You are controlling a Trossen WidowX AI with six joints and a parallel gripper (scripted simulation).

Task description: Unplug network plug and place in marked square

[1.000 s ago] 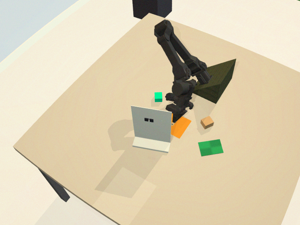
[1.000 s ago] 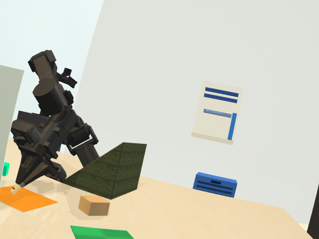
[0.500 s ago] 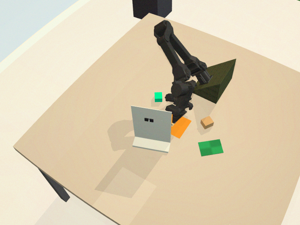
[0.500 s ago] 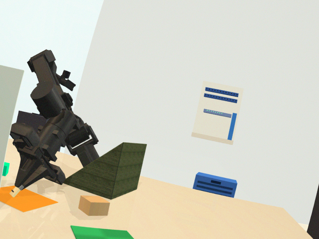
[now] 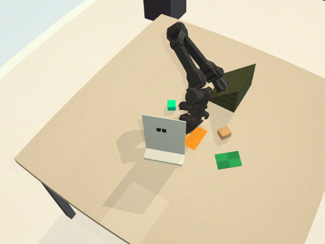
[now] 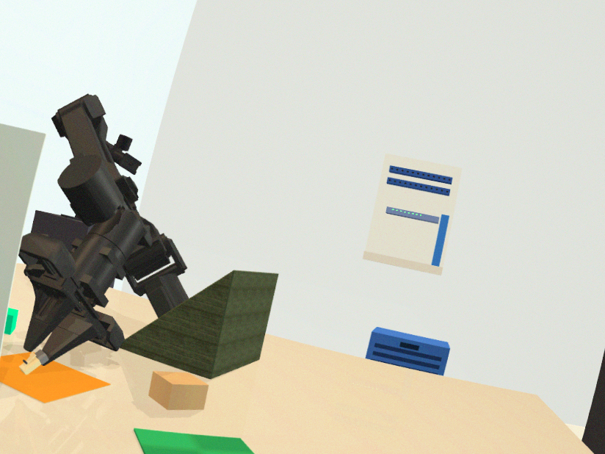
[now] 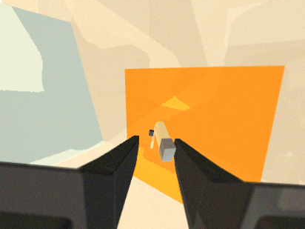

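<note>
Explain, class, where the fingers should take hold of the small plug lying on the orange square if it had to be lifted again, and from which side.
Grip the plug across its two long flat sides, coming down from above along the wrist's present line. It lies lengthwise on the orange square between the parted fingers, grey end towards the camera, so those sides already face the pads. Avoid the thin tab.

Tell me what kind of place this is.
Probably a robot test bench in a network room: a single arm bolted to a table, a socket panel, and a wall rack with blue patch strips.
</note>
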